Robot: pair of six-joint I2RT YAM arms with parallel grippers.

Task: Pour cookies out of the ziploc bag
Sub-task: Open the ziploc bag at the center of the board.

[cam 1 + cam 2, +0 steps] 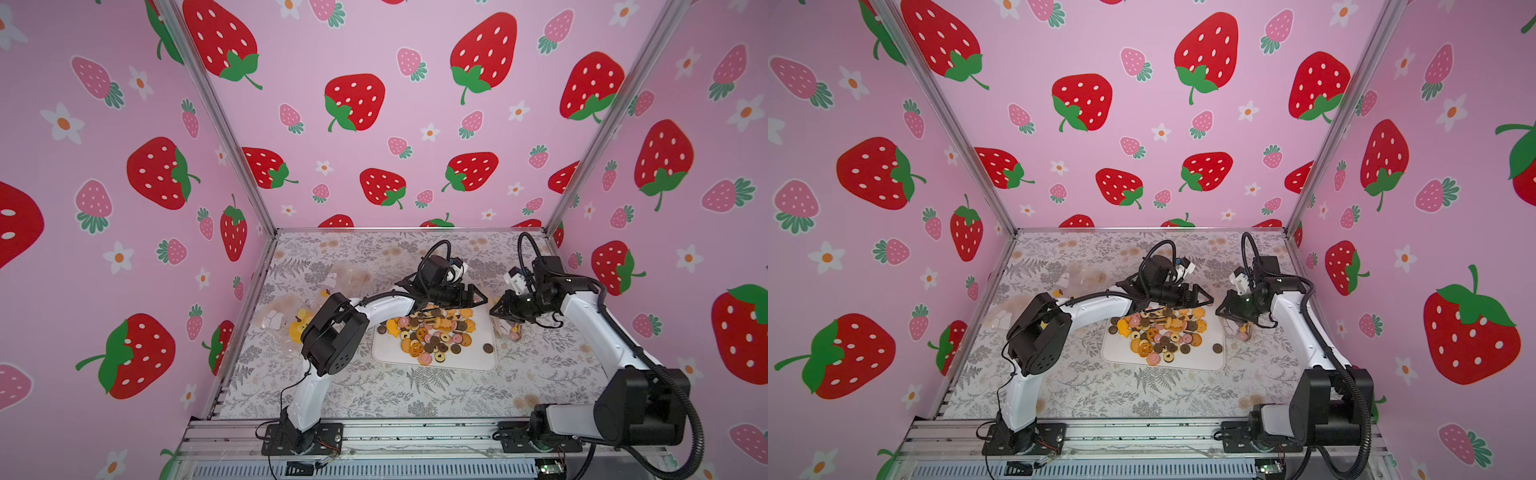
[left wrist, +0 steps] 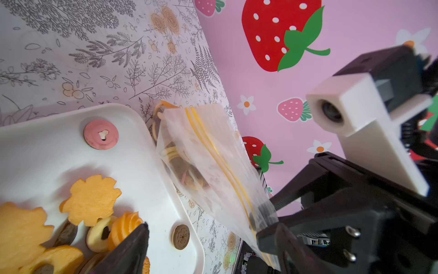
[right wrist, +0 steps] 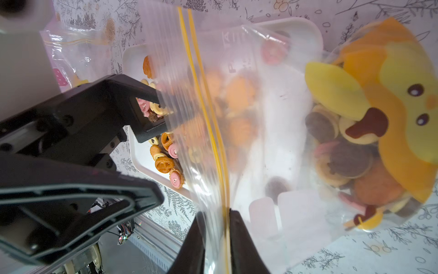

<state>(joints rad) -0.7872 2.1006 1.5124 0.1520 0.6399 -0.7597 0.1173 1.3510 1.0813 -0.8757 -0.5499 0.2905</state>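
The right pincer [image 3: 216, 237] was clamped on the clear zip bag [image 3: 237, 118], pinching the film beside its yellow zip strip. Held by that end, the bag drooped just beside the white tray [image 1: 478, 357] on the bench [image 1: 415, 395], so nothing could spill. Most cookies [image 1: 432, 336] lay heaped on the tray, while a handful sat in the bag's low end. The left pincer [image 3: 157, 154] hovered over the heap, wide open and empty, probably placed to take the bag's other end for tipping. A yellow cartoon duck showed at the bag's low end. Faint raised letters near the strip were too blurred to read.
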